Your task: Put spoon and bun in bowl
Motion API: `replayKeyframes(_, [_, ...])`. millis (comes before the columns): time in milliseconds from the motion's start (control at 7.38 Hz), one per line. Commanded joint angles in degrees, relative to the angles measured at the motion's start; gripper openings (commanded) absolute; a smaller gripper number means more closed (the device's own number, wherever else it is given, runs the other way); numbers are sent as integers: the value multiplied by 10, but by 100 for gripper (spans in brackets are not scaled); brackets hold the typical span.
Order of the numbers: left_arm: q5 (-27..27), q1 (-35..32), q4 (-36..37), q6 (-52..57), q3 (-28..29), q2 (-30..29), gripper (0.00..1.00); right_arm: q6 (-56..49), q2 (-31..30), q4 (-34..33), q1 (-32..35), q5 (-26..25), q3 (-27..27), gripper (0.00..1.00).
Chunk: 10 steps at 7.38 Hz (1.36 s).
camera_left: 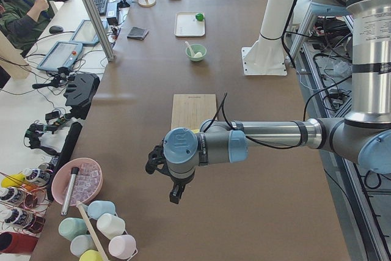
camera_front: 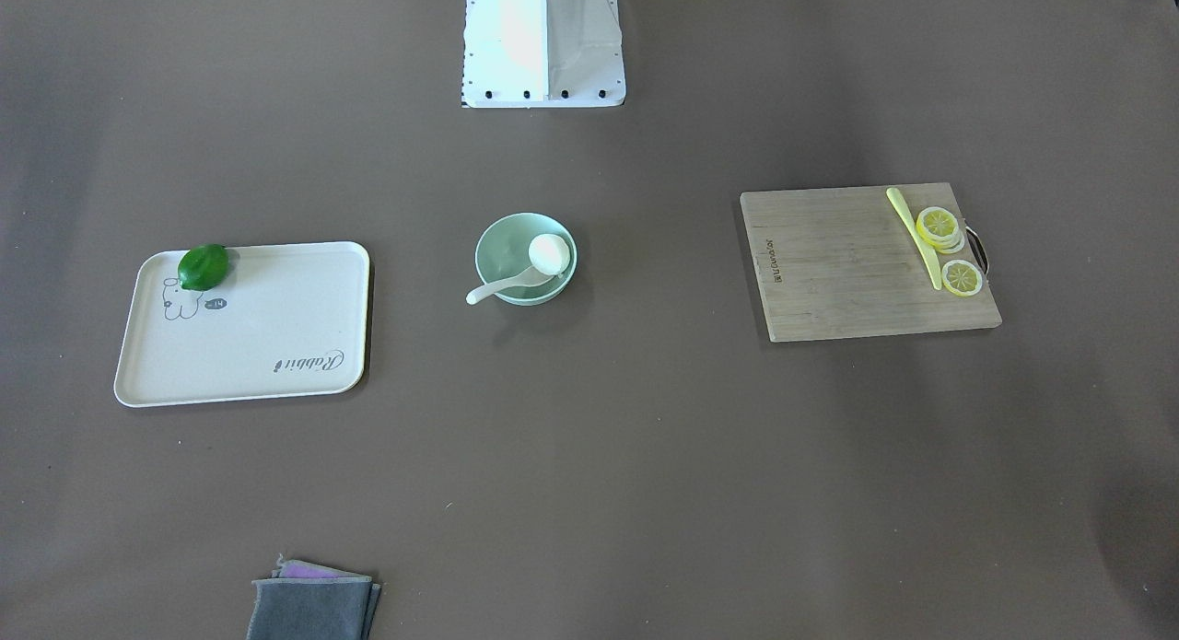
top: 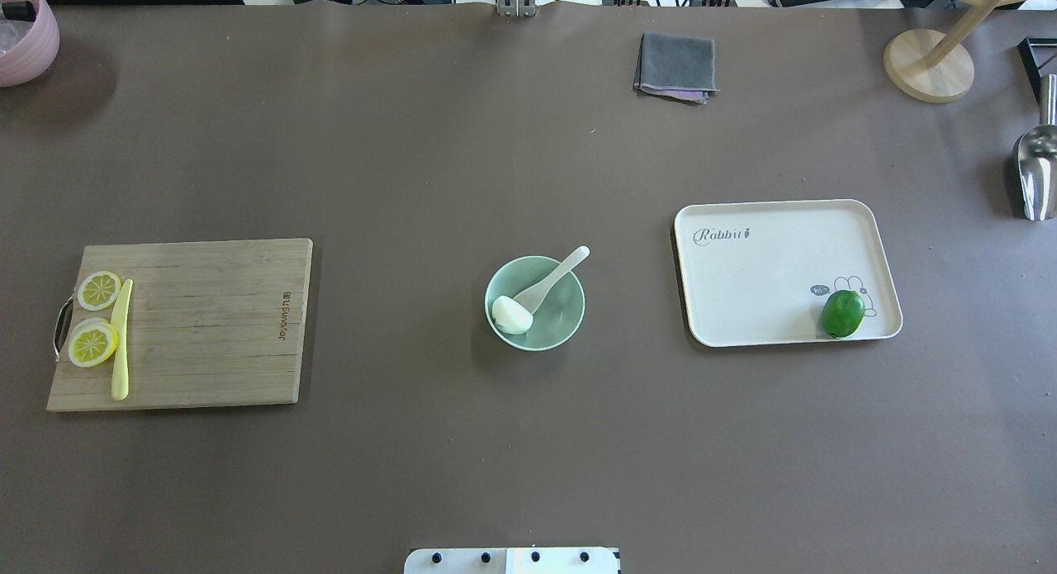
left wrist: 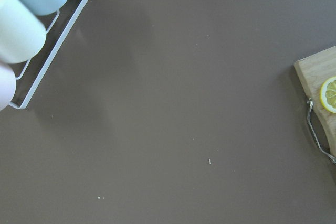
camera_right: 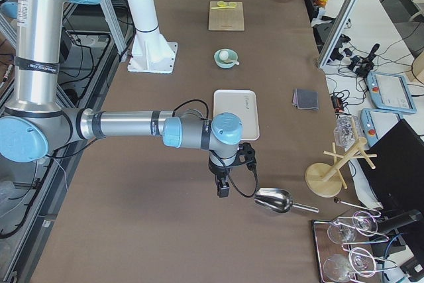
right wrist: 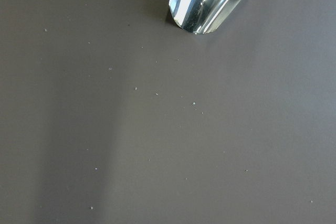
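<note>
The mint-green bowl [top: 563,311] stands at the table's middle; it also shows in the front-facing view [camera_front: 509,238]. The white bun [top: 511,315] [camera_front: 549,252] lies inside it. The white spoon [top: 553,280] [camera_front: 502,286] rests with its scoop in the bowl and its handle out over the rim. My left gripper [camera_left: 174,192] hangs over the table's left end, far from the bowl. My right gripper [camera_right: 224,189] hangs over the right end, beside a metal scoop. Both show only in the side views, so I cannot tell whether they are open or shut.
A wooden cutting board [top: 206,326] with lemon slices [top: 92,343] and a yellow knife [top: 121,339] lies on the left. A white tray [top: 760,277] holds a green lime [top: 842,313]. A grey cloth [top: 675,65] lies at the back, just right of the middle; a metal scoop [top: 1034,169] and a wooden stand [top: 928,64] lie far right.
</note>
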Motion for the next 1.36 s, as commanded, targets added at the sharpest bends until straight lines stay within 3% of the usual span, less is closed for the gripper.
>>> replayKeyframes(0, [-3, -1, -8, 1, -17, 20, 99, 1, 1, 0, 0, 5, 0, 100])
replayKeyframes(1220, [-2, 0, -10, 3, -30, 22, 99, 1, 2, 0, -2, 18, -19, 100])
